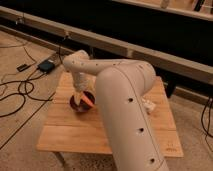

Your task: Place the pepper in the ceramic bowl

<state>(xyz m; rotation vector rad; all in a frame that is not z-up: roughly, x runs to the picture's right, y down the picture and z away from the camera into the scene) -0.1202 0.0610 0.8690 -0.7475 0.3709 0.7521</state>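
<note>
The dark maroon ceramic bowl [78, 105] sits on the left part of the wooden table [75, 132]. The small orange pepper [86, 100] shows over the bowl's right side, inside its rim; I cannot tell whether it rests in the bowl or hangs above it. My gripper [80, 95] points down right over the bowl, touching or almost touching the pepper. The big white arm [125, 110] reaches from the lower right and hides the table's middle.
A white tube-like packet [148, 105] lies on the table to the right of the arm. Black cables [20, 92] and a dark box [46, 65] lie on the floor to the left. A long rail [165, 60] runs behind the table.
</note>
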